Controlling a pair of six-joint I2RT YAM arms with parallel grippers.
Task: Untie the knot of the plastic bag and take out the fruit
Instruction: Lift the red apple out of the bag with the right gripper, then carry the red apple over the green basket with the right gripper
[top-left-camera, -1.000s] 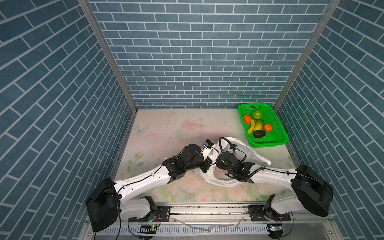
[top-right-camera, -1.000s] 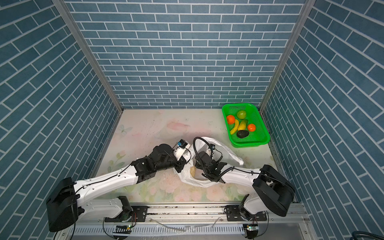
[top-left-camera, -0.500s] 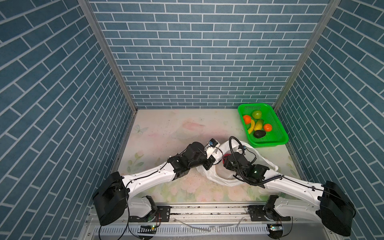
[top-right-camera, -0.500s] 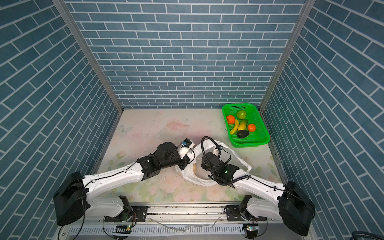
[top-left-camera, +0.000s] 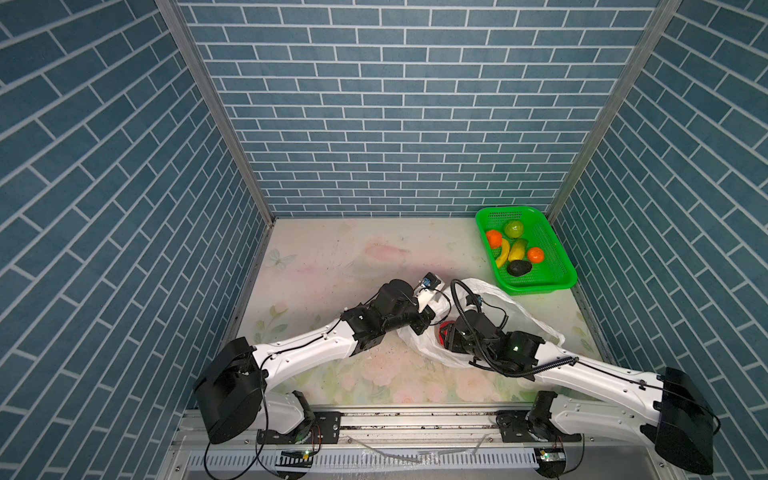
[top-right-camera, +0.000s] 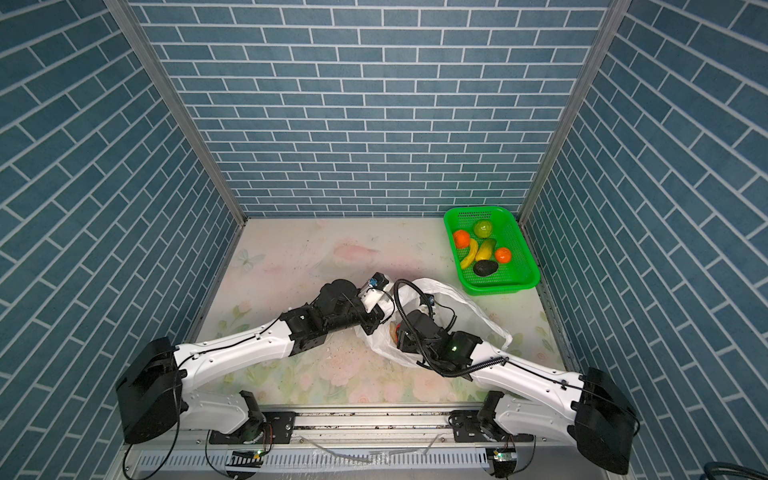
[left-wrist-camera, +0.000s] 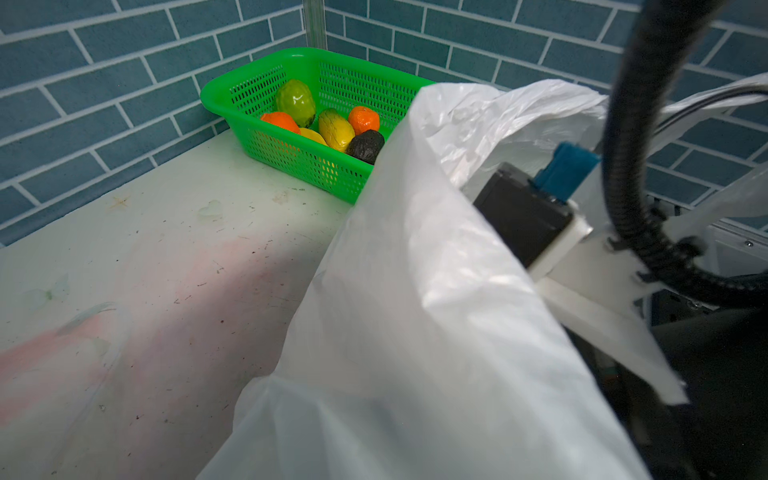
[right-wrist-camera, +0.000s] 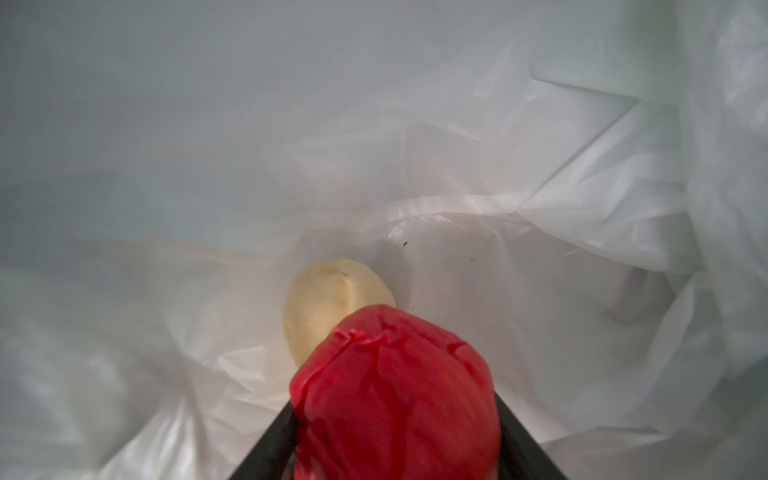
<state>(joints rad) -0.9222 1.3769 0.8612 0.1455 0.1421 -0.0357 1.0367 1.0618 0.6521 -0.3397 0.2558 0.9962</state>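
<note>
1 red fruit (right-wrist-camera: 390, 365) — newly showing — in right hand (right-wrist-camera: 394, 401)

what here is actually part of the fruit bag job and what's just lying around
Part of the job: plastic bag; red fruit in the right gripper; pale fruit inside the bag; left gripper pinching the bag's edge; green basket with six fruits.
Just lying about: white scraps on the front rail; floral table cover.

white plastic bag (left-wrist-camera: 415, 311) open, red fruit (right-wrist-camera: 395, 390) inside
</note>
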